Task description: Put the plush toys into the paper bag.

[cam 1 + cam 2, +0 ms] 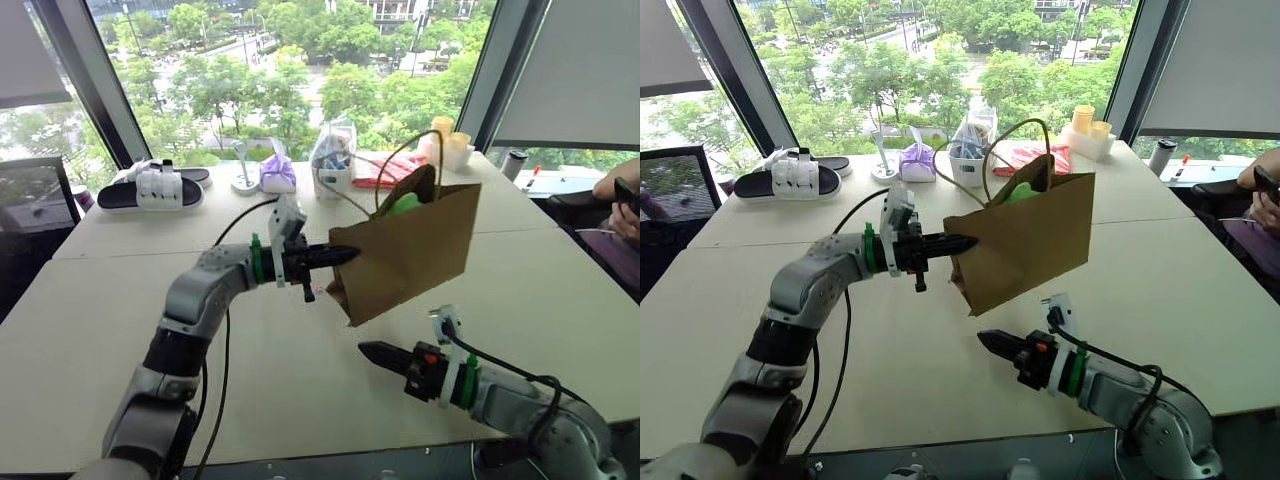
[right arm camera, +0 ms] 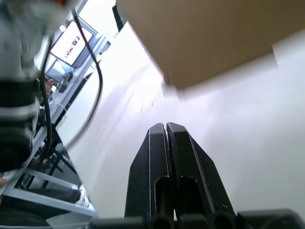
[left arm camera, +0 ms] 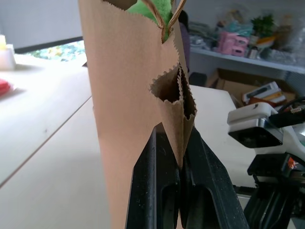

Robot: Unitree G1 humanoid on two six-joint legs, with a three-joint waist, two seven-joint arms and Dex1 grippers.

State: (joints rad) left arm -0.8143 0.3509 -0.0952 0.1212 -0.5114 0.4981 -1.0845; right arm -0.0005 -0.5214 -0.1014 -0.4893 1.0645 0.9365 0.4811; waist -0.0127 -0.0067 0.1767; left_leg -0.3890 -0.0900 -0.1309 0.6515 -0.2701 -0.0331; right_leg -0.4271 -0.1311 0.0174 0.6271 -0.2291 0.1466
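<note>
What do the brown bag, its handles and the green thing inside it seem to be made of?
Paper bag: matte brown kraft paper, judging by its creases and zigzag-cut rim. Handles: thin tan loops, probably twisted paper cord. Green toy: likely soft plush, with a fuzzy look at the bag's mouth.

Plain brown kraft paper bag [image 1: 405,252] w/ thin tan cord handles hangs tilted above desk, pinched at one edge. Light green plush toy [image 1: 404,203] pokes from open top.

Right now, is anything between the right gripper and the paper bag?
No. In the left eye view only bare table lies between the shut right gripper and the lifted paper bag.
</note>
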